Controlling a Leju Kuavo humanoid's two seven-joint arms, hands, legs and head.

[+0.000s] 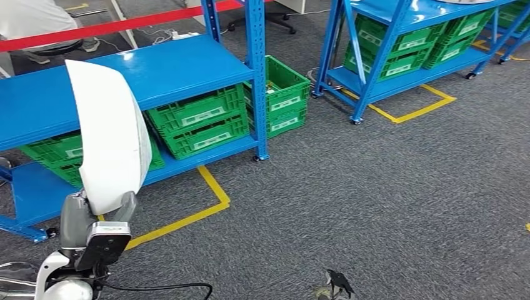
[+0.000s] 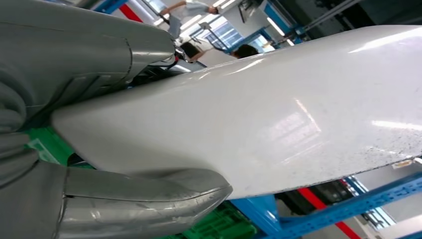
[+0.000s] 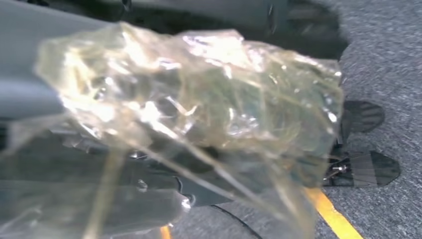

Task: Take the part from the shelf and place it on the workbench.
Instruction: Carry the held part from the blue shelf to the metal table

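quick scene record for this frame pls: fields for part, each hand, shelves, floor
part: white curved panel, held upright in front of the near shelf
left hand: left hand grips the panel's lower end, one jaw on each face
right hand: right hand low, wrapped in crinkled clear plastic film; whether it is open or closed cannot be told
shelves: blue shelf with green crates beneath; second blue shelf with crates further right
floor: grey carpet with yellow tape lines

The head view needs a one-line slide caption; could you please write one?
Left robot hand holds a curved white panel part upright beside blue metal shelving stocked with green plastic crates.
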